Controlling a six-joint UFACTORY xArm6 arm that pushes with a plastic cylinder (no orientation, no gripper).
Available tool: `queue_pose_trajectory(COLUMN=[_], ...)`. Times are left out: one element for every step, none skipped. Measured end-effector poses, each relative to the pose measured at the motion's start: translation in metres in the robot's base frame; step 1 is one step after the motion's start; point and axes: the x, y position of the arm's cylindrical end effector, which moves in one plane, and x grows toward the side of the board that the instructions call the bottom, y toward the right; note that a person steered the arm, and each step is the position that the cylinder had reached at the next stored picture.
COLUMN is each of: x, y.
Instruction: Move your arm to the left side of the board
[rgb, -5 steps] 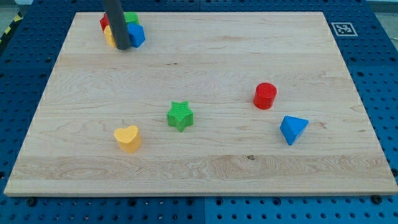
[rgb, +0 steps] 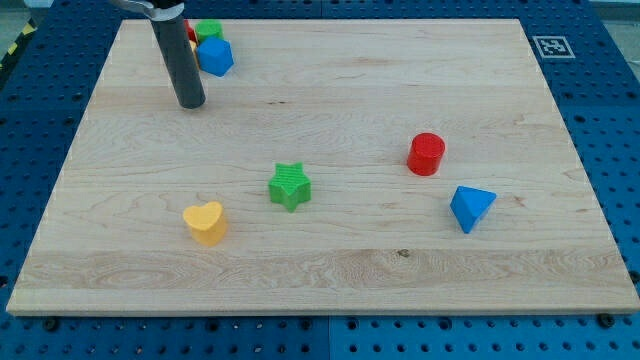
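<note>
Gripper there is none on this arm, so nothing opens, closes or is held: you have only a dark rod, and my tip rests on the counter in the upper left of the frame. It sits just below and left of a small cluster at the top edge: a blue block, a green block behind it, and a sliver of a red block beside the rod. The tip looks clear of all three, though the rod hides part of the cluster.

Your target is the left side of the board, and the tip is already well toward it; by my judgement only a short slide toward the frame's left edge is left. Keep that slide straight and slow, and stop short of the counter's edge. Nothing lies between the tip and that edge, so no block should get dragged along.

Farther out, a yellow heart sits lower left, a green star near the middle, and a red cylinder and a blue wedge-like block on the right. All are well apart from your path; leave them alone.
</note>
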Motion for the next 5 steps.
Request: queue_pose_trajectory(x=[0.0000,0.0000,0.0000,0.0000,0.0000], y=[0.0000,-0.0011,-0.0011,-0.0080,-0.0098])
